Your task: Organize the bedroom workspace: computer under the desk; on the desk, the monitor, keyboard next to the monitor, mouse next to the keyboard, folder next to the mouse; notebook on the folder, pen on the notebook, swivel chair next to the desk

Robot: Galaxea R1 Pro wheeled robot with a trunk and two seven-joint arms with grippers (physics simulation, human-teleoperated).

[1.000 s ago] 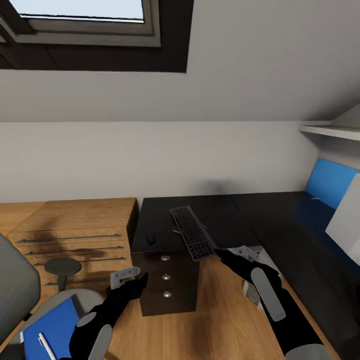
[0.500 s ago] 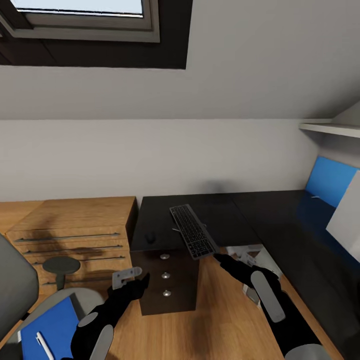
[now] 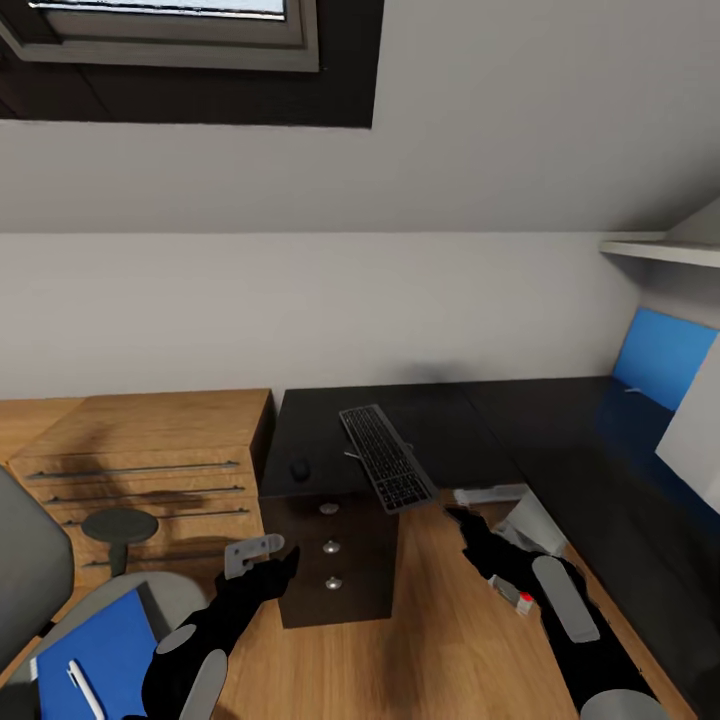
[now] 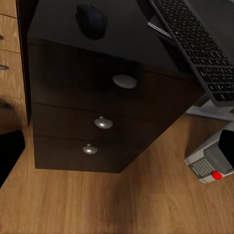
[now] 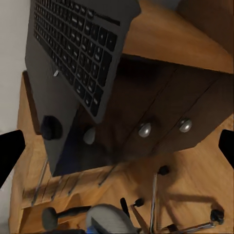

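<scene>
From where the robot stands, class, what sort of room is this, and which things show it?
Probably a home study corner under a sloped ceiling: a black desk carrying a keyboard and mouse, with a swivel chair beside it.

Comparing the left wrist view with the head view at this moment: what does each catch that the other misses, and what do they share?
Left wrist alone: the grille beside the computer's red dot close up on the floor. Head alone: the folder with the pen on the swivel chair. Shared: the keyboard overhanging the desk edge, the mouse, and the three-knob drawer unit.
</scene>
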